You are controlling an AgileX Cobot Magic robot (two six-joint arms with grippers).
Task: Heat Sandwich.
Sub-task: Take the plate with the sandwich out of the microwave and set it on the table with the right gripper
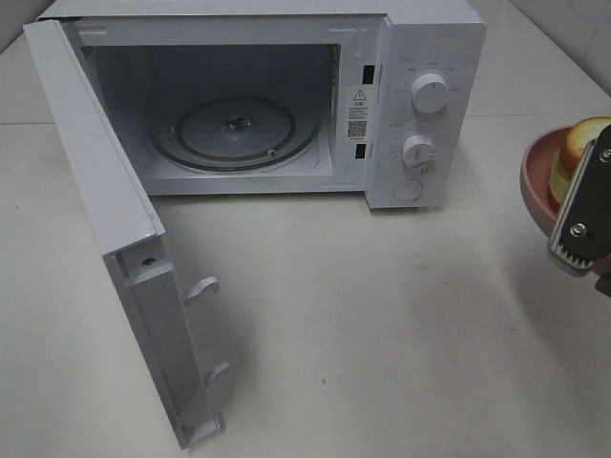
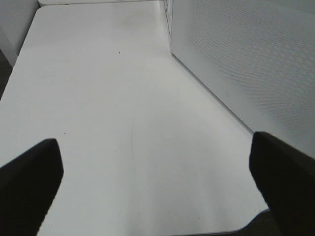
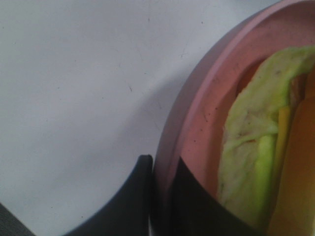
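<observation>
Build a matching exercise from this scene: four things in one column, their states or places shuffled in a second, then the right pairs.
Things:
1. microwave door
2. sandwich
3. left gripper
4. glass turntable

States or places:
A. jaws wide apart over bare table
B. lying on the pink plate
C. swung fully open
D. bare inside the oven cavity

Pairs: 1-C, 2-B, 3-A, 4-D
</observation>
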